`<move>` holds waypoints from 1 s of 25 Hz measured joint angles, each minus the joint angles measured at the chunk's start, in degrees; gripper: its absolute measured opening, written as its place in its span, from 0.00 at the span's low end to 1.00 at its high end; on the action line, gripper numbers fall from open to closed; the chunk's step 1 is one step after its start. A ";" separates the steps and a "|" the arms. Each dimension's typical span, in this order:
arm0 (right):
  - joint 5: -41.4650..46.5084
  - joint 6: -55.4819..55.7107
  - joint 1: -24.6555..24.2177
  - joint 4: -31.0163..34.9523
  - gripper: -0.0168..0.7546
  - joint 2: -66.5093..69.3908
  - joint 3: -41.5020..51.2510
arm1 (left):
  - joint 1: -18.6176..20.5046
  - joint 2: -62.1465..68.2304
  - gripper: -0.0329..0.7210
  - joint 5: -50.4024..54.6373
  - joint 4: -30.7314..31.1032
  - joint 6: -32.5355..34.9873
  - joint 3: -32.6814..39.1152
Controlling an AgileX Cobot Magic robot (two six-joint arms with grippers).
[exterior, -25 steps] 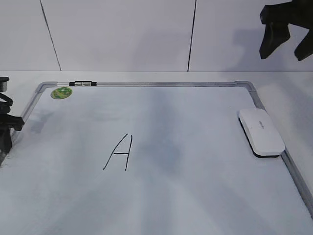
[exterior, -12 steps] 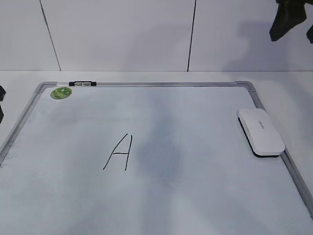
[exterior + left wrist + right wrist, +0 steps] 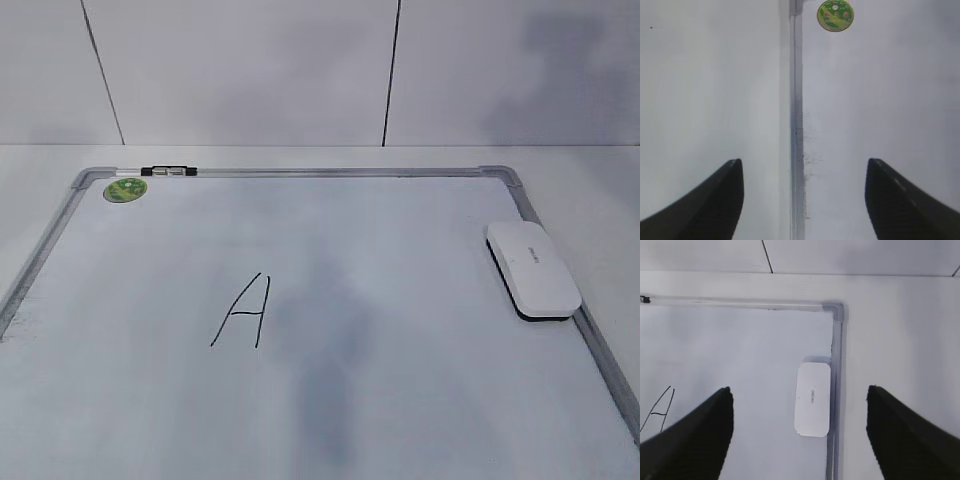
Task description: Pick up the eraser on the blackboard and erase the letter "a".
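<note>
my right tool (image 3: 799, 432) is wide open and holds nothing. it hangs high over the eraser (image 3: 813, 399). my left tool (image 3: 802, 197) is open and empty too, over the left rim of the blackboard (image 3: 796, 125), near the green sticker (image 3: 835, 15). the eraser lies flat on the board, right by its right rim (image 3: 598, 345), well apart from the big letter (image 3: 242, 312). i see no small "a" on the board, so i think the big one is the letter to wipe. to grab well, i should come straight down and pinch the long sides.
</note>
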 joint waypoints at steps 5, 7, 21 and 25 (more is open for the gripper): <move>0.12 0.00 0.00 -0.72 0.89 -7.63 4.07 | -3.98 -5.44 0.80 2.37 1.38 0.00 0.08; 0.24 0.00 0.00 -1.61 0.89 -11.27 7.50 | -4.98 -7.26 0.80 3.41 2.02 0.00 0.08; 0.88 1.21 2.78 -4.48 0.86 -36.20 22.05 | -5.22 -22.11 0.80 14.11 1.69 0.00 0.08; 0.88 1.35 2.78 -4.48 0.84 -41.50 24.81 | -5.22 -26.09 0.80 16.68 -0.93 0.00 0.08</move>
